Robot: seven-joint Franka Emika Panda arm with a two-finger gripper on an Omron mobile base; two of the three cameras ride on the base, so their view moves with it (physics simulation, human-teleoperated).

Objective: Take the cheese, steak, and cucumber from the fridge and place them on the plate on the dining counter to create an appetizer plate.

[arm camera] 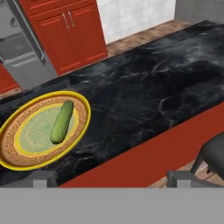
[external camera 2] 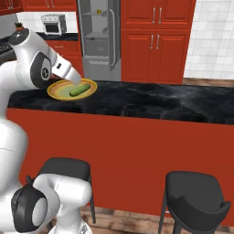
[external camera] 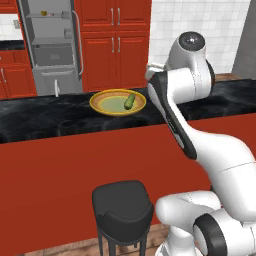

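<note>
While the cucumber (arm camera: 61, 121), a smooth dark-green cylinder, lies loose on the shallow yellow-rimmed plate (arm camera: 83, 105) on the glossy black marbled dining counter (arm camera: 144, 100), I see my gripper (arm camera: 111, 178) spread wide and empty, and I judge a careless swing could roll it off.

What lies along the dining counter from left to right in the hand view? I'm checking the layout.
plate → cucumber resting on it → bare black counter top → stool at the right edge.
</note>
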